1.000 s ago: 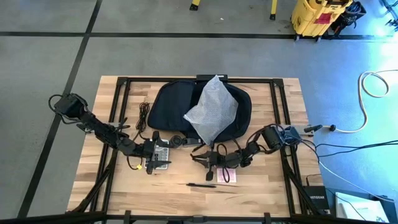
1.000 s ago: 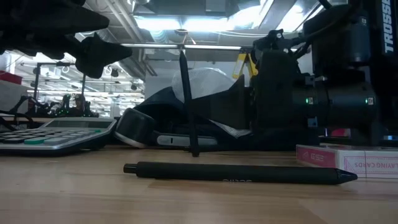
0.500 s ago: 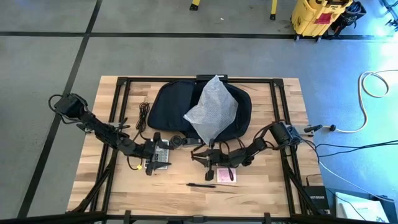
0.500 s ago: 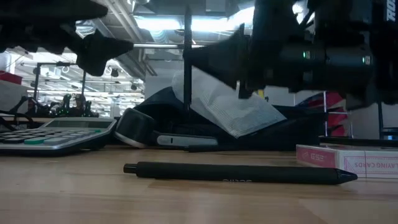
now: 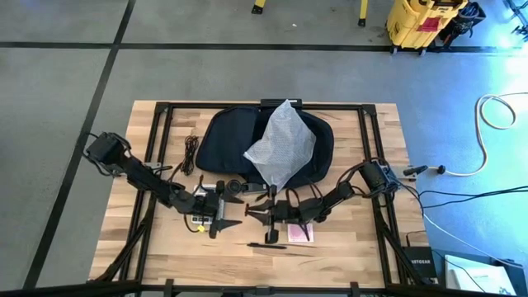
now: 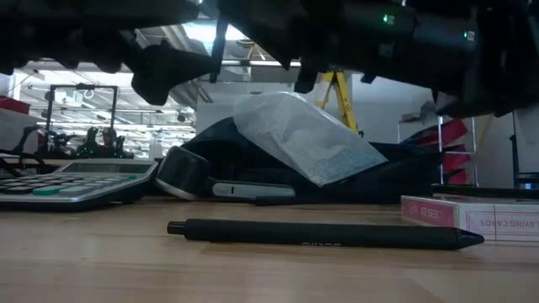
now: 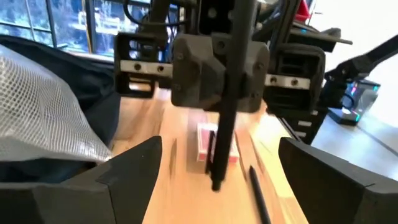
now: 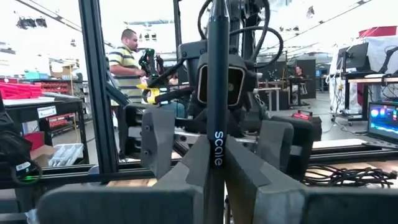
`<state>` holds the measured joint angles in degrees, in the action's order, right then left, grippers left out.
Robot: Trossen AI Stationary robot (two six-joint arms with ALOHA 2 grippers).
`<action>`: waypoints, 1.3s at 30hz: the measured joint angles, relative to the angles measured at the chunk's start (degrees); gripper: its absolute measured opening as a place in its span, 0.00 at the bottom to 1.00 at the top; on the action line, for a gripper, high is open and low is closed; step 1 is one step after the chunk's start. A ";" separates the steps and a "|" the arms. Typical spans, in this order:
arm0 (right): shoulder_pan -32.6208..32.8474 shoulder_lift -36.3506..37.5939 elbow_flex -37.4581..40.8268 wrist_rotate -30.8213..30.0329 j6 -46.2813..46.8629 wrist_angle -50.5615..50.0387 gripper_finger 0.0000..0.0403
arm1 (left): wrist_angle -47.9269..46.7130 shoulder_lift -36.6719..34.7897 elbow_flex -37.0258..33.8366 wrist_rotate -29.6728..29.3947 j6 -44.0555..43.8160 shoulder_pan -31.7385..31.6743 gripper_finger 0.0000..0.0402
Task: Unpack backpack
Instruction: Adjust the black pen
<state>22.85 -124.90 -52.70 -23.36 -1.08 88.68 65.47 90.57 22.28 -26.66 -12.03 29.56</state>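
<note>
The dark backpack (image 5: 235, 140) lies flat at the table's far middle, with a crinkly clear plastic bag (image 5: 282, 147) resting on it. In front of it my right gripper (image 5: 252, 214) is shut on a black pen (image 8: 216, 93) that stands upright. My left gripper (image 5: 230, 212) faces it from the table's left. It is open, and its fingers (image 7: 132, 168) stand wide on either side of the pen's line, short of it. My right gripper pinches the pen's shaft (image 8: 216, 163) between its two fingers. The fingers come in about level from the table's right and lie across the pen. The pen stands upright, and its lower end (image 7: 216, 183) hangs clear above the table.
A calculator (image 6: 72, 179) lies under my left arm. A second black pen (image 6: 324, 234) lies near the front edge and a card box (image 5: 299, 233) beside it. A coiled cable (image 5: 191, 153) lies left of the backpack. A person (image 8: 127, 59) stands beyond the table.
My right gripper has risen and gone toward the table's left, still shut on the pen. The pen's lower end stood on the table and now hangs clear. My left gripper, still open, has moved toward the table's right, closer to the pen.
</note>
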 joint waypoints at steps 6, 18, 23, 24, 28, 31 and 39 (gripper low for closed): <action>0.00 0.00 -2.29 0.83 -0.73 -1.04 0.04 | 1.22 0.41 0.02 -0.12 -0.44 0.00 0.77; -0.50 0.11 -7.42 1.46 -3.19 -9.04 0.04 | 0.54 0.45 2.16 -2.49 2.05 -0.17 0.63; -0.39 0.11 -7.42 0.11 -3.54 -9.27 0.04 | 0.57 0.39 2.16 -2.73 2.64 0.62 0.56; -0.39 0.11 -7.42 0.05 -3.52 -9.26 0.04 | 0.60 0.39 2.16 -2.83 2.99 0.91 0.55; -0.39 0.09 -7.39 -0.07 -3.54 -9.44 0.04 | 0.10 0.19 2.23 -2.79 2.99 1.63 0.52; -0.39 0.09 -7.39 -0.62 -3.56 -9.68 0.04 | 0.13 0.19 1.97 -3.23 2.97 2.36 0.50; -0.39 0.09 -7.37 -1.11 -3.54 -9.70 0.04 | 0.38 0.19 1.92 -3.60 3.74 2.82 0.37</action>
<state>22.46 -124.81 -60.07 -24.47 -4.62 78.98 65.86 90.76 24.21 -30.26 -8.29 32.38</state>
